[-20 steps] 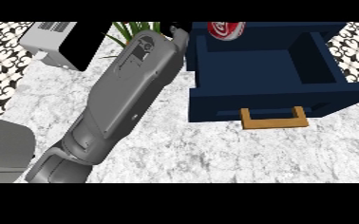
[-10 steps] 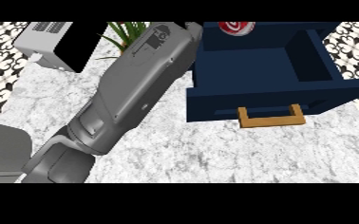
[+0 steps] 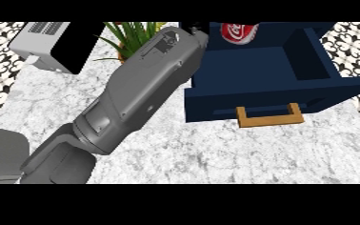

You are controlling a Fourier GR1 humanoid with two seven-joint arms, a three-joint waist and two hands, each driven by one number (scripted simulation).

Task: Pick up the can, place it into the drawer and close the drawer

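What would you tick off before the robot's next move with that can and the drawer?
1. Drawer open: ok, it is pulled out and its inside shows.
2. Can inside the drawer: cannot tell; it shows at the drawer's far end, cut by the view's upper edge.
3. Left hand off the can: cannot tell; only a bit of it shows past the forearm, beside the can.
4. Handle free to push: ok, nothing lies on it.
5. Right hand ready: cannot tell; it is out of view.
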